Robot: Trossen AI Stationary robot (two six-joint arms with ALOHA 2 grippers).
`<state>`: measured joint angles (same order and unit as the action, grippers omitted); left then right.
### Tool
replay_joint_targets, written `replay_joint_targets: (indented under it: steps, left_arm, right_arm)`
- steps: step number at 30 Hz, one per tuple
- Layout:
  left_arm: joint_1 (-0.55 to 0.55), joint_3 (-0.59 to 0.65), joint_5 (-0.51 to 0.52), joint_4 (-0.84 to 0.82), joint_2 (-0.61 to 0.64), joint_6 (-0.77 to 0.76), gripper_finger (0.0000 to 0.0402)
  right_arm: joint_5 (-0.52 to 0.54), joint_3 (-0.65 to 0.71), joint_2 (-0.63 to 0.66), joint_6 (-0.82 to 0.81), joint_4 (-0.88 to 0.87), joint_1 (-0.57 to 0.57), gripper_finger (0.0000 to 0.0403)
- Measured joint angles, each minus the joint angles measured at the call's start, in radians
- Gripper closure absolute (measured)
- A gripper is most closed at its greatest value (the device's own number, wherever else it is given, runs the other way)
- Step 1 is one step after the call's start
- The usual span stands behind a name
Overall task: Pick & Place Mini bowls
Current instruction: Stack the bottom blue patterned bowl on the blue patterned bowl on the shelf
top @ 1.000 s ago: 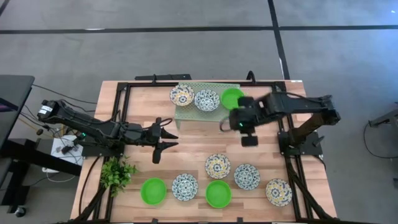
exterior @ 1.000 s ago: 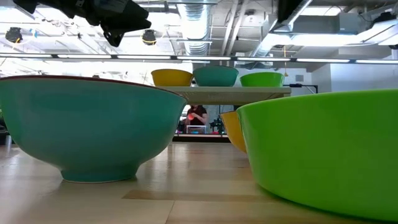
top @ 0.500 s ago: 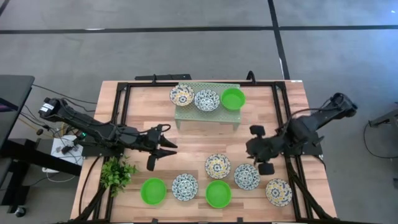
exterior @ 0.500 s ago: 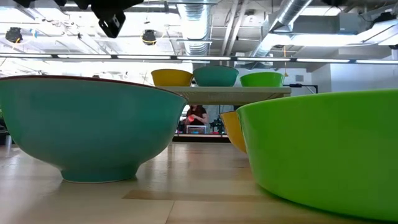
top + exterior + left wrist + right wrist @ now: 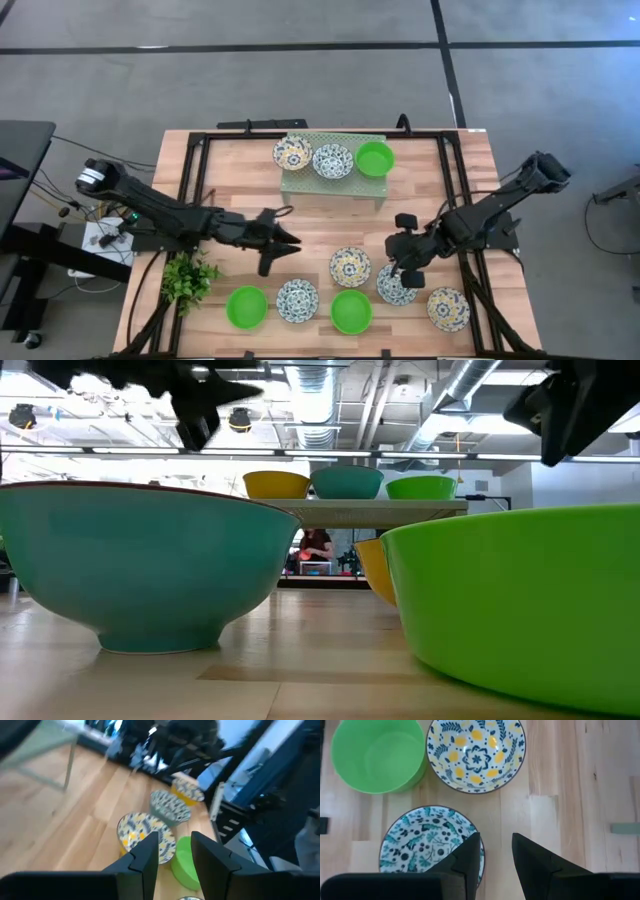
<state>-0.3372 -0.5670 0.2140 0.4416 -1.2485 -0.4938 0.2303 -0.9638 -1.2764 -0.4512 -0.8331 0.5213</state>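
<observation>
Three mini bowls stand on the pale green rack (image 5: 300, 185) at the far side: a yellowish floral one (image 5: 292, 153), a blue floral one (image 5: 332, 161) and a green one (image 5: 374, 158). Six rest on the table near the front: green (image 5: 247, 306), blue floral (image 5: 297, 300), green (image 5: 351, 311), yellowish floral (image 5: 350, 266), blue floral (image 5: 397, 285) and yellowish floral (image 5: 448, 309). My right gripper (image 5: 496, 855) is open, hovering above the far rim of the blue floral bowl (image 5: 430, 842). My left gripper (image 5: 175, 852) is open, in the air left of the yellowish floral bowl (image 5: 145, 835).
A small leafy plant (image 5: 188, 277) stands at the table's near left. Black frame rails (image 5: 195, 170) run along the table's sides and far edge. Bare wood lies between the rack and the front row of bowls. A person (image 5: 318, 548) sits far behind the table.
My right gripper has swung from beside the rack's green bowl toward the near edge and now stands lower over the blue floral bowl at the right. My left gripper has moved a little toward the table's right and near edge. No bowl has moved.
</observation>
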Motion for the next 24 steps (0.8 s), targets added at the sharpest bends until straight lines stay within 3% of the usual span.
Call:
replay_joint_targets:
  steps: [8,15,24]
  left_arm:
    - [0.077,-0.147,-0.187,0.001,-0.179,-0.038,0.0286]
    - [0.111,-0.15,-0.168,-0.098,-0.188,-0.149,0.0286]
    - [0.109,-0.15,-0.147,-0.106,-0.28,-0.193,0.0286]
  right_arm:
    - [-0.004,0.0,-0.02,0.019,0.016,-0.004,0.0294]
    - [0.0,0.0,-0.021,0.016,0.015,-0.01,0.0294]
    - [0.028,0.056,-0.021,0.008,0.086,-0.09,0.0298]
